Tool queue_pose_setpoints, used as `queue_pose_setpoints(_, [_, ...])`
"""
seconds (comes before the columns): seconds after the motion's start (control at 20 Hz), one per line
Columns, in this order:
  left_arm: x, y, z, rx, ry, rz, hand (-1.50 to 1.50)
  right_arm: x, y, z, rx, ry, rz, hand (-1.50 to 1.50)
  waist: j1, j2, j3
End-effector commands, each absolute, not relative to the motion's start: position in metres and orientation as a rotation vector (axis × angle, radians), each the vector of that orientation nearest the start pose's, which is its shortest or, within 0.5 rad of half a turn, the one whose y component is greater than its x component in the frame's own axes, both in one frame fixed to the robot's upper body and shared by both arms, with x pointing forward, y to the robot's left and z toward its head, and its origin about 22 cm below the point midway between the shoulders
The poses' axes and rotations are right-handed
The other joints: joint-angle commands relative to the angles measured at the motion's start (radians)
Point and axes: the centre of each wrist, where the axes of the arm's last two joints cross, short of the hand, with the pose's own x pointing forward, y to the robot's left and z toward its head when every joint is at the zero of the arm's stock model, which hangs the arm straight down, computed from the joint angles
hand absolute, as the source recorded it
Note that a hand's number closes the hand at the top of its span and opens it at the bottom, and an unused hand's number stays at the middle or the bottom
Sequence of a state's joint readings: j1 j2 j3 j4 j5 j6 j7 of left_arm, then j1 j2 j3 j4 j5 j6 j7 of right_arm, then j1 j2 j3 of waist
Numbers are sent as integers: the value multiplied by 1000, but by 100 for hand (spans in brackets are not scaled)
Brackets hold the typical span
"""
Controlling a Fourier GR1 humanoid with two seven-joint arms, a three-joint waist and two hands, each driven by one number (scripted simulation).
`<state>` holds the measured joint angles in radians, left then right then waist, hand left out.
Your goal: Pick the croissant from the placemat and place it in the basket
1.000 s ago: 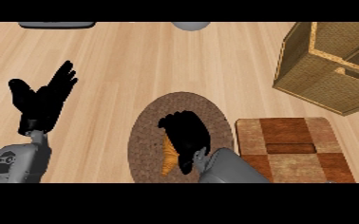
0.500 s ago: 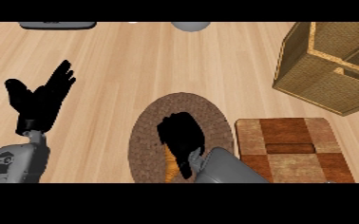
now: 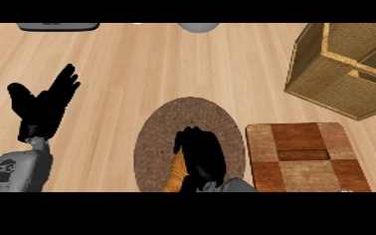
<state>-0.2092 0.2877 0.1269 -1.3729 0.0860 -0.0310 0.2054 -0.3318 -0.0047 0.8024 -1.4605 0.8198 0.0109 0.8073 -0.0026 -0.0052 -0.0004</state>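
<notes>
An oval brown woven placemat [image 3: 158,134] lies on the wooden counter at the lower middle. On its near part sits the orange croissant [image 3: 176,175], mostly hidden; only its left side shows. My right hand [image 3: 200,155] lies on top of it, fingers curled down round the croissant, which still rests on the mat. At the upper right stands the wicker basket [image 3: 323,74], well away from the hand. Near the left edge my left hand [image 3: 43,107] rests open with its fingers up and holds nothing.
A brown checkered wooden board [image 3: 305,154] lies just right of the placemat, between it and the basket. A dark grey flat object [image 3: 57,26] and a grey round object [image 3: 198,27] sit at the counter's far edge.
My right hand has drawn back toward the near edge of the placemat and its fingers have curled in over the croissant. The left hand has not moved.
</notes>
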Motion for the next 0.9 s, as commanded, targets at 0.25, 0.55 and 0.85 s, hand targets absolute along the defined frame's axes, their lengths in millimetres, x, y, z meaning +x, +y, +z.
queue_pose_setpoints(0.25, [290,308,22,187,-1384,-87,0,179,-16,74,-400,-1502,708,150,5,1,1])
queue_pose_setpoints(0.55, [294,307,34,213,-1382,-71,0,170,-9,119,-497,-1743,517,150,4,0,0])
queue_pose_setpoints(0.85, [285,317,35,177,-1377,-72,0,165,-27,185,-684,-1722,420,150,4,-4,-1])
